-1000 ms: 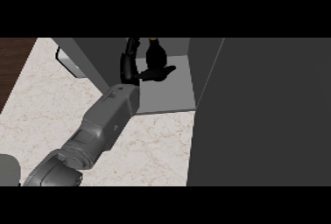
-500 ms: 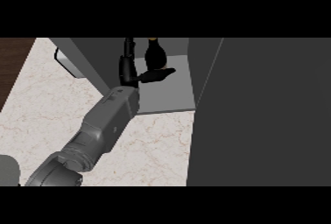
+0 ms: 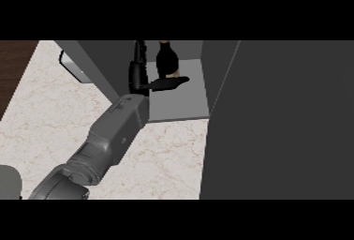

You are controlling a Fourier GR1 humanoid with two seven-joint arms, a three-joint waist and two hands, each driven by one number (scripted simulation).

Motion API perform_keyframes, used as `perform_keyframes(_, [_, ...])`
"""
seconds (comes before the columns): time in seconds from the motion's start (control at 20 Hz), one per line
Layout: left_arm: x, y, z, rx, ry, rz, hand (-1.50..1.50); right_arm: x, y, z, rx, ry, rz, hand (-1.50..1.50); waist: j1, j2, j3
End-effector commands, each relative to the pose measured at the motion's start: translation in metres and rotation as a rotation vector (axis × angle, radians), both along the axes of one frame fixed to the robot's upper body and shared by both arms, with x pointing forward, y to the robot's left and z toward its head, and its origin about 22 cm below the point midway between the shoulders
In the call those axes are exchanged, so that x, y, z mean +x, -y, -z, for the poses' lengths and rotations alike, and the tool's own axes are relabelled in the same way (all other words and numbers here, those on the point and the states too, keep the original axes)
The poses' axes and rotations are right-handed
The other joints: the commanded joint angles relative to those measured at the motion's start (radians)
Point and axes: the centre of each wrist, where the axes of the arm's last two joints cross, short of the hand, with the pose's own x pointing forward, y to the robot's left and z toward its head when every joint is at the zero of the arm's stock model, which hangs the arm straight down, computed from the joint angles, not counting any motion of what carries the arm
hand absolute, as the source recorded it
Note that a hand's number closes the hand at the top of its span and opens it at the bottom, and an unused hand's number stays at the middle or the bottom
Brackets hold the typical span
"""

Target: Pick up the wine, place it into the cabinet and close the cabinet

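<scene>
dark glass wine bottle [image 3: 166, 60] upright inside grey cabinet [image 3: 181, 101] at 12 o'clock, no label readable, left hand [image 3: 146, 80] released beside it

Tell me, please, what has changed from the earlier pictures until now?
Very little. The left hand has drawn back a small way from the wine bottle, toward the cabinet's front edge; it reaches into the cabinet with fingers straight and does not grip the bottle. The bottle stands upright inside the cabinet as before. The cabinet is still open, and the forearm lies across the counter as it did.
</scene>
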Motion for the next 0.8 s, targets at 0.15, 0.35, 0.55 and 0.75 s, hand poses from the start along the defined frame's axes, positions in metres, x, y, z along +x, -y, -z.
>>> perform_keyframes(0.15, [-0.008,-0.027,0.02,-0.004,-0.015,0.056,-1.5,-0.019,0.002,-0.01,0.022,0.01,0.001,-1.5,0.014,-0.005,-0.002])
perform_keyframes(0.35, [-0.008,-0.006,0.015,-0.018,-0.019,0.089,-1.5,-0.011,-0.006,-0.001,0.022,-0.011,-0.018,-1.5,0.009,-0.008,-0.002])
perform_keyframes(0.55, [-0.013,-0.011,0.024,-0.082,-0.003,0.073,-1.5,-0.012,-0.008,0.005,0.028,-0.009,-0.027,-1.5,0.009,-0.01,-0.002])
perform_keyframes(0.75, [-0.009,-0.008,0.017,-0.125,0.015,0.088,-1.5,-0.004,-0.005,0.0,0.032,-0.015,-0.032,-1.5,0.008,-0.011,-0.002])
